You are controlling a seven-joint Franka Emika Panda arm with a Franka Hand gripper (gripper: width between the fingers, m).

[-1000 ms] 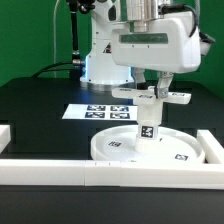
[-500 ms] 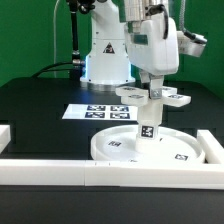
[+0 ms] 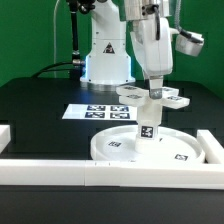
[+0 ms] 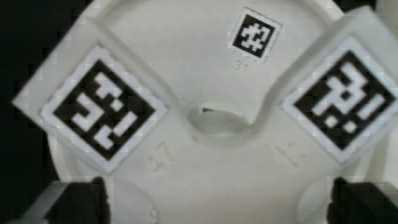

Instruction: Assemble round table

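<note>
Rotated since prev frame, pincer (image 3: 153,98) closed on upright tagged leg (image 3: 147,129) w/ cross foot (image 3: 152,96).

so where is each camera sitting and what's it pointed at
Exterior view: off the arm, a little above the table, facing the round table disc, the upright leg and the arm with its gripper.
Wrist view: on the wrist, looking down on the tagged cross-shaped foot; fingertips show.
Shared: the foot and gripper.
</note>
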